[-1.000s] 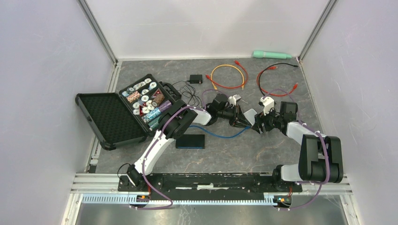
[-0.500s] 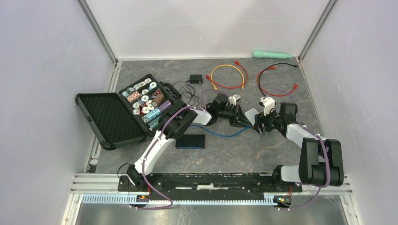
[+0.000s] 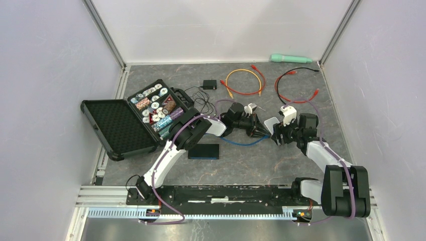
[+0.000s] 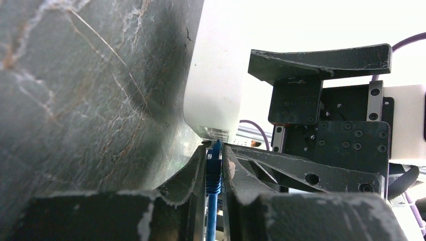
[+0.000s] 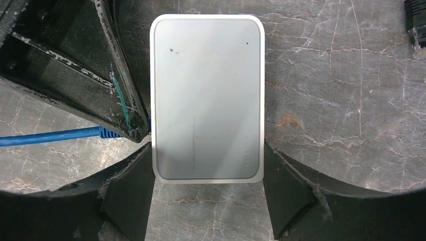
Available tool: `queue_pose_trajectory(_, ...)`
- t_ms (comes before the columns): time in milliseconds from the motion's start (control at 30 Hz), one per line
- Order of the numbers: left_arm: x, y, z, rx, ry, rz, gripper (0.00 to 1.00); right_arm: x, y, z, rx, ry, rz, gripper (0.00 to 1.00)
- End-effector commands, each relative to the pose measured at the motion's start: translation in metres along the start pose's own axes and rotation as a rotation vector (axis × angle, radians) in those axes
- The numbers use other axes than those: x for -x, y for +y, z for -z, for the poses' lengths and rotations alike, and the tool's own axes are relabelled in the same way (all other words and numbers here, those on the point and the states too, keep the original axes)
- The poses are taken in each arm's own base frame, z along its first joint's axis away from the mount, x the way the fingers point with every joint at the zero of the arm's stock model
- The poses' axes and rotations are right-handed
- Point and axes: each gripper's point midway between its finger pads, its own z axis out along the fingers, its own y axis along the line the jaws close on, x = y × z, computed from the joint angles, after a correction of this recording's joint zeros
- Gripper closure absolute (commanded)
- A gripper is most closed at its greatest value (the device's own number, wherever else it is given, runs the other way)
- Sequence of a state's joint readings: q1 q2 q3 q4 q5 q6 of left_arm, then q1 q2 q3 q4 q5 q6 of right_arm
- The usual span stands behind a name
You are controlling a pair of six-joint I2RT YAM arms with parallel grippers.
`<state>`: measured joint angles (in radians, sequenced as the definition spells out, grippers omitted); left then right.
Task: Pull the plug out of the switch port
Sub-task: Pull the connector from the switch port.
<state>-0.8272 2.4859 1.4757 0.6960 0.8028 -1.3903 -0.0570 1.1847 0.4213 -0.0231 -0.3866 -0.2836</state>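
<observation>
Plug (image 4: 213, 170) still in switch (image 5: 207, 95), no chg.

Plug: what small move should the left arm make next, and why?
Probably pull the plug straight back from the switch: the left gripper pinches it, it looks seated in the port, and the right gripper clamps the switch.

My left arm (image 3: 168, 158) runs from its base forward and to the right, elbow raised, forearm low over the desk (image 3: 241, 165) and pointing right. My left hand (image 4: 215, 156) is rolled onto its side, its two fingers (image 4: 193, 173) pinched close on the blue plug (image 4: 213, 170). My right arm (image 3: 321, 150) folds up at the shoulder and reaches forward-left, so my right hand (image 5: 207, 173) meets the left nearly tip to tip. Its fingers (image 5: 128, 188) press against both long sides of the white switch (image 5: 207, 100), near one end.
</observation>
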Motion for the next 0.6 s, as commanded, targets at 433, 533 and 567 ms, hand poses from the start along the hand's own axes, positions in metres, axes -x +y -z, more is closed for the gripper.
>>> queue_pose_trajectory(433,-0.014,-0.001,0.009,-0.075,0.035,0.125,0.98,0.045,-0.039,0.007,-0.17,-0.11,-0.076,1.0)
queue_pose_trajectory(533,-0.017,-0.001,0.01,-0.073,0.042,0.129,0.98,0.047,-0.039,0.007,-0.155,-0.104,-0.077,1.0)
queue_pose_trajectory(567,-0.017,-0.001,0.01,-0.069,0.048,0.128,0.98,0.048,-0.038,0.006,-0.148,-0.109,-0.067,1.0)
